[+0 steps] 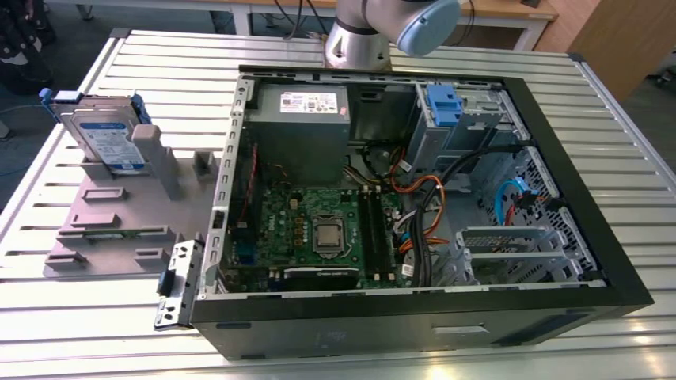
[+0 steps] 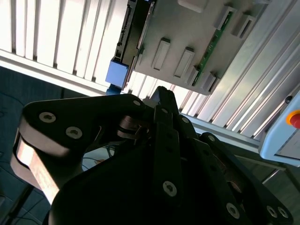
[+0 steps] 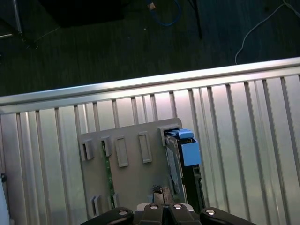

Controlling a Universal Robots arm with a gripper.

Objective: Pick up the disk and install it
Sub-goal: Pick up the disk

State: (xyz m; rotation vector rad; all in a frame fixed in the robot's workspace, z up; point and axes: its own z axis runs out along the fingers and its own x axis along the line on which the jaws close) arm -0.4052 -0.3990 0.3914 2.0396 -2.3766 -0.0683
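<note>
The exterior view looked steeply down on the table [image 1: 138, 55]; both wrist views looked past the tool [image 3: 161, 194] at 1 shared grey holder [image 3: 133, 183].

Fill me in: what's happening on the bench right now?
The arm's gripper hangs shut and empty above the grey fixture. The disk stands on edge in a slot of that fixture, on the exterior view's left of the open computer case. It has not been picked up yet.

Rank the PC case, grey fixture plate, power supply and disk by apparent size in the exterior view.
1. PC case
2. grey fixture plate
3. power supply
4. disk
</note>
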